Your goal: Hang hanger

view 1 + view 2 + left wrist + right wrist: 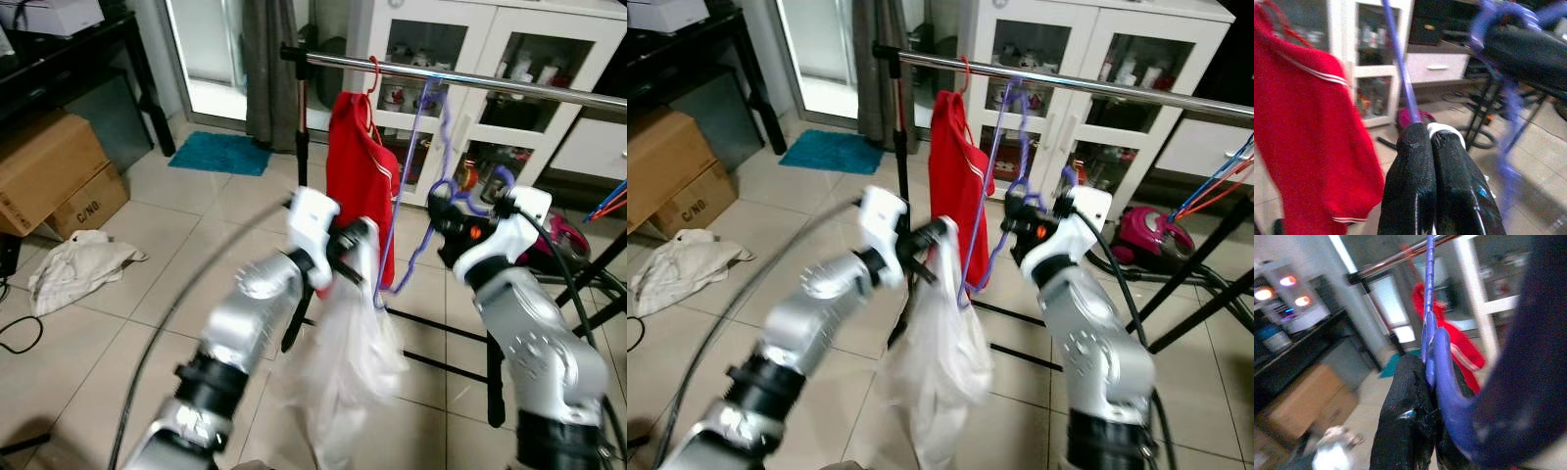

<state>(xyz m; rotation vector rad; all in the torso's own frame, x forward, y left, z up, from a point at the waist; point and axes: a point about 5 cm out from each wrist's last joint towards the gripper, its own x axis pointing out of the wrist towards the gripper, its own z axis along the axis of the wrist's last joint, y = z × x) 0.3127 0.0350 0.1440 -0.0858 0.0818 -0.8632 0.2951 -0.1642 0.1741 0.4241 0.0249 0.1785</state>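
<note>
Your right tool (453, 217) is clamped on the purple hanger (428, 186), whose hook is off the steel rail (509, 86) beside the red shirt (359, 176), while your left tool (358, 245) pinches the white garment (343, 362) hanging near that hanger's lower end.

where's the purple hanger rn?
In the head views the purple hanger is held in front of the metal rail, right of the red shirt. The right gripper grips one side, the left gripper only the white cloth.
</note>
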